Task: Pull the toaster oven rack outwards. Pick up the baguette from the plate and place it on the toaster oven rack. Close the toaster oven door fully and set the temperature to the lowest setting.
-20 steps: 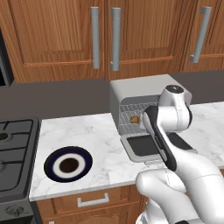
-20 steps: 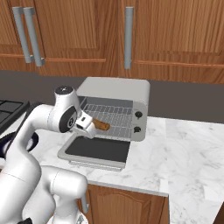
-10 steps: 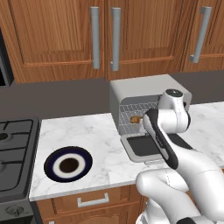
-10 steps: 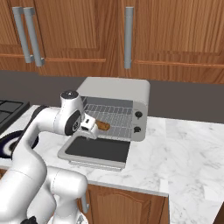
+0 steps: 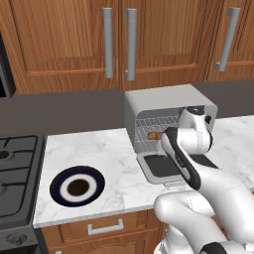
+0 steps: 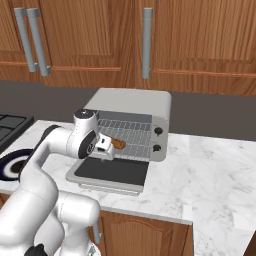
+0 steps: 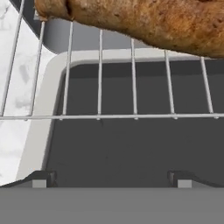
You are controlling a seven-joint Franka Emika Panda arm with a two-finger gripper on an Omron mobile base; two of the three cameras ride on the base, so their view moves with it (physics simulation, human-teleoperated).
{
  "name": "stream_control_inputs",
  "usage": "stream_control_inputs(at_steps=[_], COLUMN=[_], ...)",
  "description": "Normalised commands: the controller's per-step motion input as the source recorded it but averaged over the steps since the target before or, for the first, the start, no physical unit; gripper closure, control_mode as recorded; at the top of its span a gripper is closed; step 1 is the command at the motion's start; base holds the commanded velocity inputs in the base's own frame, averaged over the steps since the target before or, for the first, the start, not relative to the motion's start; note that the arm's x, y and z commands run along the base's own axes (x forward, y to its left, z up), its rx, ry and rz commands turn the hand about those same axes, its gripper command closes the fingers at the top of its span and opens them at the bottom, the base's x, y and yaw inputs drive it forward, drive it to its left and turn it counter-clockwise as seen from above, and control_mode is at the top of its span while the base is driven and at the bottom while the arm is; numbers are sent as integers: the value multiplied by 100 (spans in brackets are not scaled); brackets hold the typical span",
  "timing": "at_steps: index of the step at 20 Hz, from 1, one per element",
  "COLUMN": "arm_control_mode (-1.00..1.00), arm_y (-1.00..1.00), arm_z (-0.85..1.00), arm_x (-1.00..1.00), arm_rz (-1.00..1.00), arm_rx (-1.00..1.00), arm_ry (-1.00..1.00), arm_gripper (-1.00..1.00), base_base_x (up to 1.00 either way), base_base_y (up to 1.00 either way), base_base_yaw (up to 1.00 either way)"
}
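In the left base view, the boxy light-grey toaster oven stands on a white marbled counter, its glass-paned toaster oven door dropped flat toward the camera. The golden baguette lies on the silver wire toaster oven rack inside the cavity. The round plate, navy rim, white ring, brown centre, sits bare well to the left, beside a black stove. No writing is readable anywhere.

In the right base view, the gripper hovers just in front of the baguette, over the open door; 2 small dark knobs mark the oven's right face.

In the hand view, the rough-crusted baguette rests across the thin rack wires, above the dark door glass. The 2 fingertips stand wide apart, holding nothing.
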Motion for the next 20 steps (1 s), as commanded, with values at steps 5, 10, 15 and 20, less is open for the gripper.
stream_control_inputs(at_steps=[5,10,15,20], arm_control_mode=[-100,-100,-100,-100], arm_y=[0,0,0,0], arm_z=[-13,-2,0,0], arm_x=[32,40,37,30], arm_rz=[6,4,3,3], arm_rx=[-2,-1,-1,-1], arm_ry=[0,0,0,0], arm_gripper=[-100,-100,-100,-100], base_base_x=[0,0,0,0], base_base_y=[0,0,0,0], base_base_yaw=[0,0,0,0])
